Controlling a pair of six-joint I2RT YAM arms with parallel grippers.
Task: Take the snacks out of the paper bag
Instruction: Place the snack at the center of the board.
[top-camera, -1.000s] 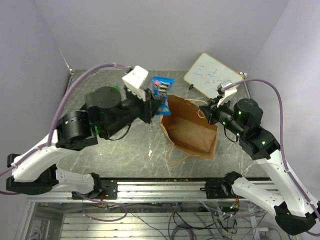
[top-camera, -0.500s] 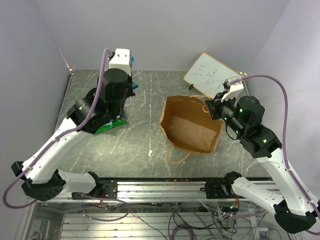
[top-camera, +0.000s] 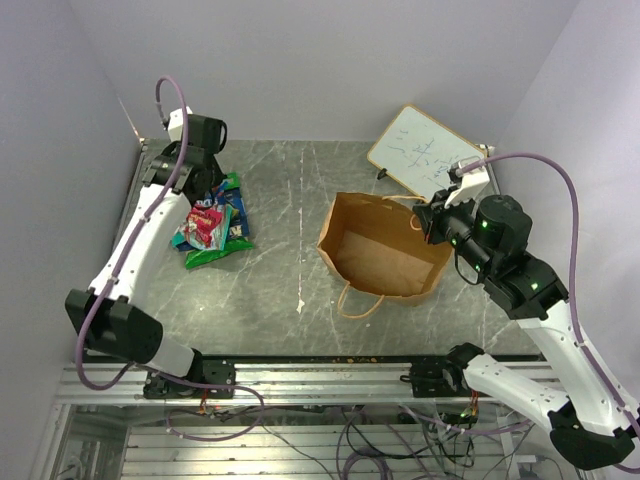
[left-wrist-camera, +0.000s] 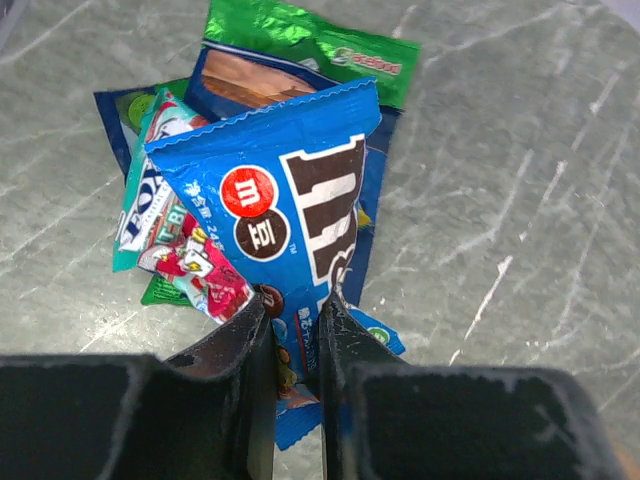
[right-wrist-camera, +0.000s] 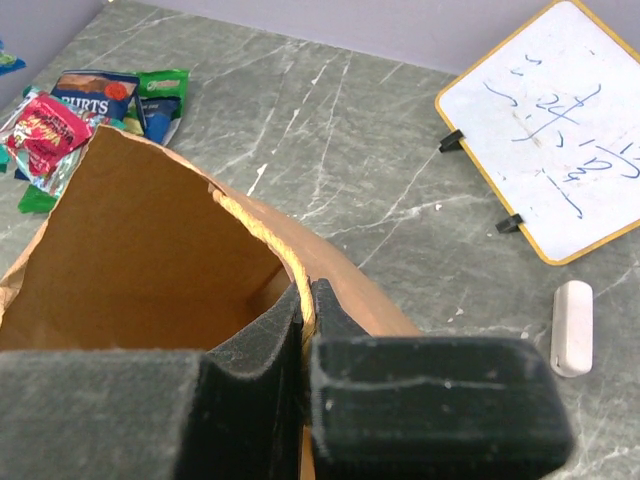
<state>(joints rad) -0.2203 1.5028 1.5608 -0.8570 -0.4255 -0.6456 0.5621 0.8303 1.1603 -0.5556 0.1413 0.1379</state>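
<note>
The left claw (left-wrist-camera: 297, 322) pinches a blue snack packet (left-wrist-camera: 290, 190) over the other snacks (left-wrist-camera: 165, 215), while the right claw (right-wrist-camera: 305, 312) is clamped on the cord handle of the paper bag (right-wrist-camera: 130, 250).

The desk (top-camera: 300, 200) is grey-green with pale veins, the paper bag (top-camera: 385, 262) plain brown. The snacks (top-camera: 212, 225) are glossy green, blue and red-pink; the blue packet (left-wrist-camera: 290, 200) carries brown-and-white letters and a red disc. The board (top-camera: 425, 150) is white, tan-rimmed, with blue scribbles.
</note>
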